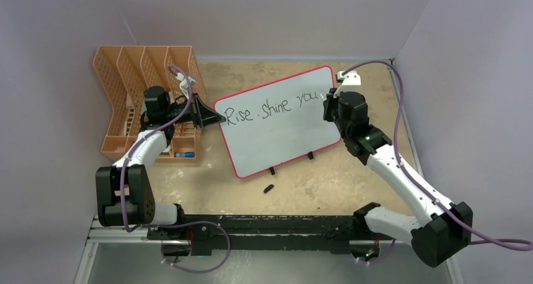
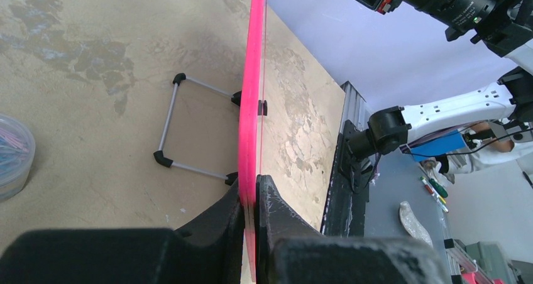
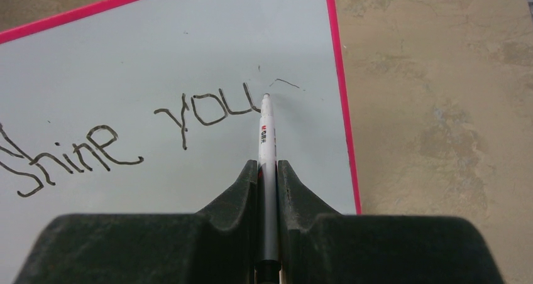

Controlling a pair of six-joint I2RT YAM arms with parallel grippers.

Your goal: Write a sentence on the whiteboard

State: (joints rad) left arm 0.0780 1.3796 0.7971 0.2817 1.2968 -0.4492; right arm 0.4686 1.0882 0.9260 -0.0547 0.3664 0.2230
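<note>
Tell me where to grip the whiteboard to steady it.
Grip the whiteboard at its left rim, coming in from the left, one finger on each face. It is a thin panel standing on feet, so only an edge fits between fingers; the right claw writes with the pen at the right. The left claw holds it so.

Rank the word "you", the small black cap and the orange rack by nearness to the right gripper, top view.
1. Word "you", on the whiteboard at the right gripper's marker tip.
2. Small black cap, on the table, toward the near edge.
3. Orange rack, far left.
</note>
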